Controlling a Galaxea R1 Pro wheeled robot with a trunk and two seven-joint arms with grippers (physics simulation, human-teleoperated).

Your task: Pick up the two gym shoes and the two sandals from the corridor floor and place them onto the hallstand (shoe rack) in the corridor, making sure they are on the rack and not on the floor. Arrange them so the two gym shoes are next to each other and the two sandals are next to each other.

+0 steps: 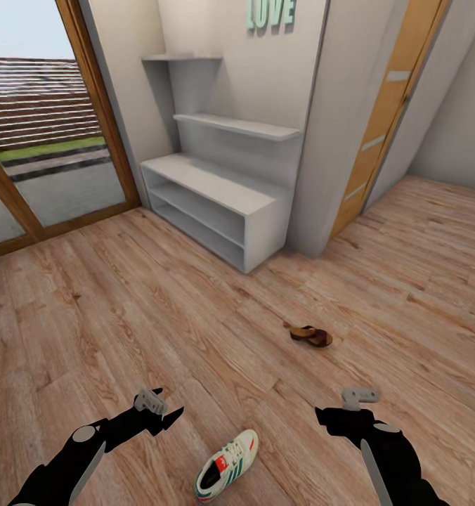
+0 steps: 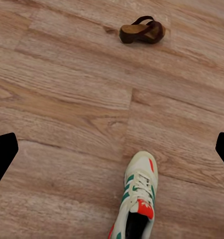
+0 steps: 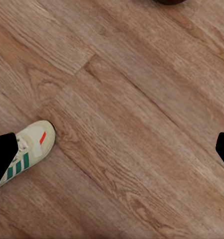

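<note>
One cream-white gym shoe (image 1: 227, 465) with green stripes lies on the corridor floor (image 1: 125, 316) between my two arms, close to me. A single dark brown sandal (image 1: 311, 335) lies farther ahead to the right. The pale grey hallstand (image 1: 216, 190) stands against the far wall, its shelf slots empty. My left gripper (image 1: 168, 404) hovers open just left of the gym shoe; my right gripper (image 1: 329, 414) hovers open to its right. The left wrist view holds the gym shoe (image 2: 137, 199) and the sandal (image 2: 142, 32) beyond it. Through the right wrist camera, the shoe's toe (image 3: 32, 147) lies beside one finger.
A wood-framed glass door (image 1: 48, 140) fills the left wall. To the hallstand's right a wall pillar (image 1: 336, 140) juts out, and a wooden door (image 1: 385, 119) stands just past it. Stepped shelves (image 1: 237, 126) rise above the bench.
</note>
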